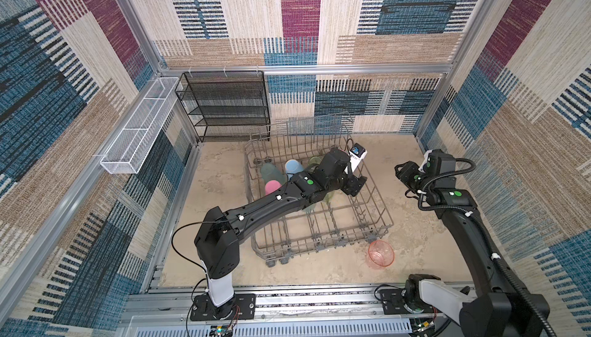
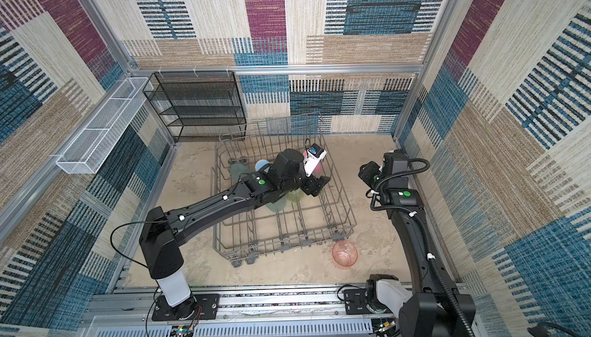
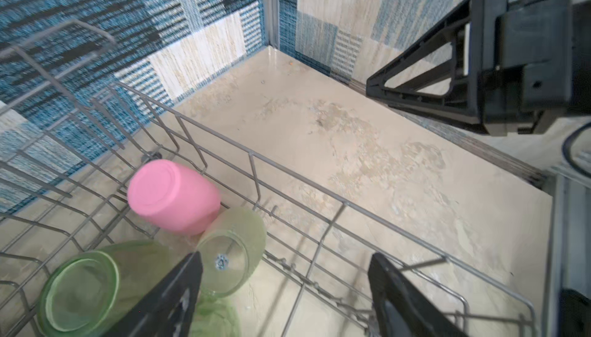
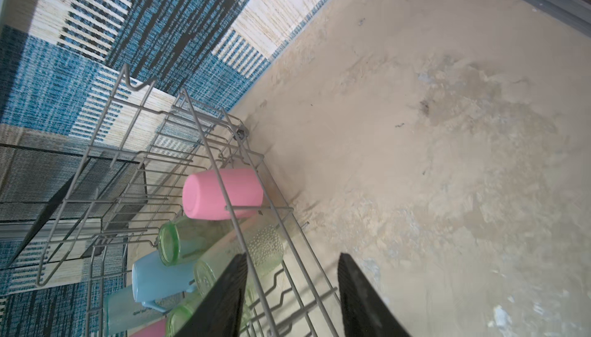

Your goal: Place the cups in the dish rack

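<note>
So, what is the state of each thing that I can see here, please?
dish rack: on the table, partly loaded.
pink cup: in the rack, base up, tilted.
light-blue mug: in the rack, base up.
pink-orange cup: on the table, outside the rack.
left gripper: open, empty, over the rack.
right gripper: half open, closing, empty, beside the rack.

A grey wire dish rack (image 1: 377,191) is set mid-floor. In its far half, bottoms up and tilted, a pink cup (image 1: 272,186), a light-blue mug (image 1: 293,165), a teal tumbler (image 1: 268,172) and yellow-green tumblers (image 3: 83,287) are held. A pink-orange cup (image 1: 380,253) is seen outside, by the near right corner.
</note>
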`<state>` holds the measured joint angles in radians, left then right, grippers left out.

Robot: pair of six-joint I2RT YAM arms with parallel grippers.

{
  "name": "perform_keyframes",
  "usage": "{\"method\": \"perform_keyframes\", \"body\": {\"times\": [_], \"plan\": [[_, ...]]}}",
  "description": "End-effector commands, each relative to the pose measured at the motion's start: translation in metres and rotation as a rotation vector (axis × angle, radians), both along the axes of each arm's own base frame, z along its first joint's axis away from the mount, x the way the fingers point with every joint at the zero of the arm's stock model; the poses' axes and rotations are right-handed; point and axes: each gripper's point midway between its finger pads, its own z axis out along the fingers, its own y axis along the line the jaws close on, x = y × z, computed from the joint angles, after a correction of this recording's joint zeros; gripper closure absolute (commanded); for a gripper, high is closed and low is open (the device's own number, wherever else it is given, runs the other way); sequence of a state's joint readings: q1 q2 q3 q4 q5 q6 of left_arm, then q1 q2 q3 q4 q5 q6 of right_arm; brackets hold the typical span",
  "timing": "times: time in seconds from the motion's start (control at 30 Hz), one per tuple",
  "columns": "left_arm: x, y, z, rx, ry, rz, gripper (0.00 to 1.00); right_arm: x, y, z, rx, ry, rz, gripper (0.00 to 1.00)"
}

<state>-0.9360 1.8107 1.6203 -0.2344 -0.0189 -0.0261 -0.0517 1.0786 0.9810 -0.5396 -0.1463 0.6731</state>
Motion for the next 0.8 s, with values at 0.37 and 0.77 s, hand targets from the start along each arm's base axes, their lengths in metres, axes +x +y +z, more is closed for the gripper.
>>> {"method": "perform_keyframes", "body": {"times": [0.37,0.77], "plan": [[-0.037,0.008,-0.037,0.066,0.197,-0.107,0.16,-0.09,0.01,-0.006,-0.078,0.242,0.074,0.56],[-0.038,0.014,-0.043,0.063,0.226,-0.076,0.17,-0.149,0.016,-0.03,-0.105,0.427,0.154,0.57]]}}
